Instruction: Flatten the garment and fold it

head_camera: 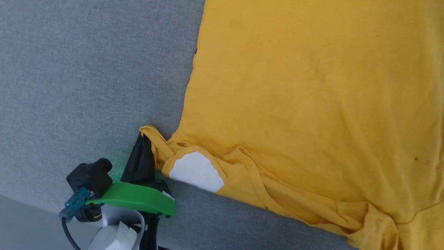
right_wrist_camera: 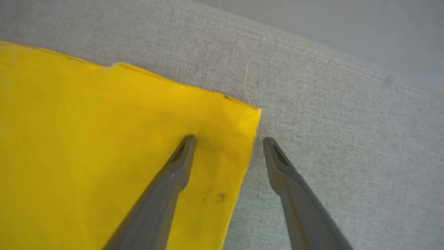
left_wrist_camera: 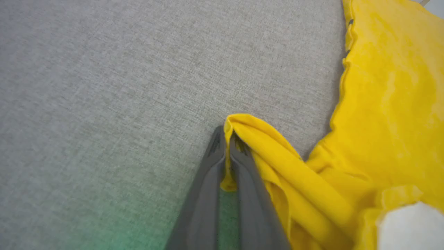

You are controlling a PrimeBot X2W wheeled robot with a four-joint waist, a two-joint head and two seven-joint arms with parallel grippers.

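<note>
On the grey cloth worktop (head_camera: 86, 86) your garment (head_camera: 312, 104) lies mostly spread, near edge bunched. Your left gripper (left_wrist_camera: 227, 137) pinches an edge fold; the right gripper (right_wrist_camera: 229, 140), spread, straddles a corner. Folding looks unstarted.

Two grippers: one clamped, one spread.
Left gripper (left_wrist_camera: 227, 138): long dark fingers pressed together, a fold of the garment (left_wrist_camera: 381, 104) pinched between them up to the tips. In the head view it sits at the lower left, fingers pointing up, above a green wrist bracket (head_camera: 138, 199), with a black camera housing (head_camera: 90, 177) to the bracket's left and the pale forearm (head_camera: 114, 238) beneath. Right gripper (right_wrist_camera: 229, 140): fingers wide apart, gripping nothing, one over the cloth, the other beyond its edge.
</note>
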